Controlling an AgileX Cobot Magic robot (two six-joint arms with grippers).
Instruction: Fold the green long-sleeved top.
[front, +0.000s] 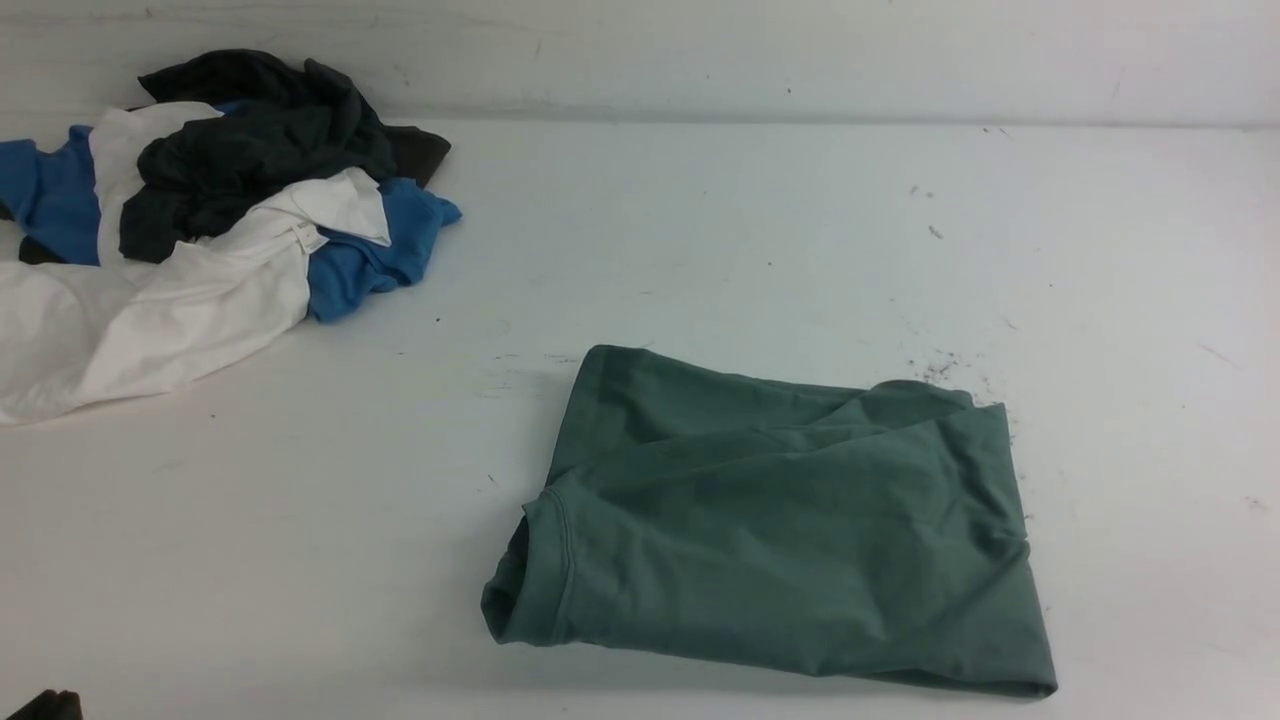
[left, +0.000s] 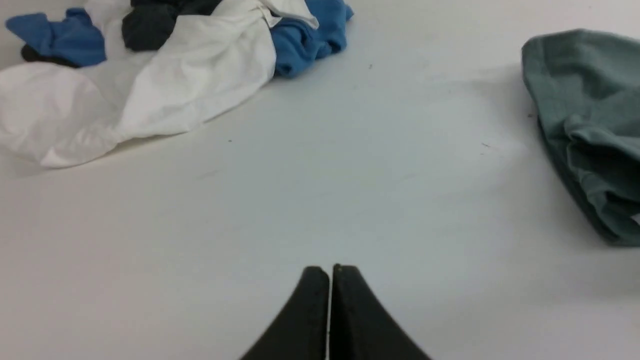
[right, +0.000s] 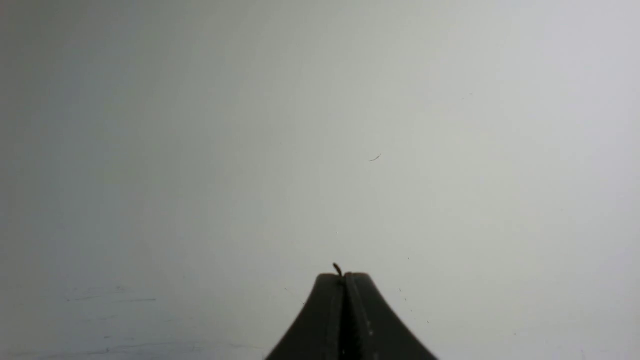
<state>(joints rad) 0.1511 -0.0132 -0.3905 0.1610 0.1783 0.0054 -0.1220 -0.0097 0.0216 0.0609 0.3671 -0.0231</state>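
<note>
The green long-sleeved top (front: 780, 520) lies folded into a compact rectangle on the white table, right of centre and near the front edge, with its ribbed neck at the left end. Its edge also shows in the left wrist view (left: 585, 125). My left gripper (left: 330, 272) is shut and empty, low over bare table well left of the top; only a dark corner of it (front: 45, 705) shows in the front view. My right gripper (right: 344, 276) is shut and empty over bare table; the top is out of its view.
A heap of other clothes sits at the back left: a white garment (front: 150, 310), a blue one (front: 370, 255) and a dark grey one (front: 250, 150). It also shows in the left wrist view (left: 175, 75). The wall runs behind the table.
</note>
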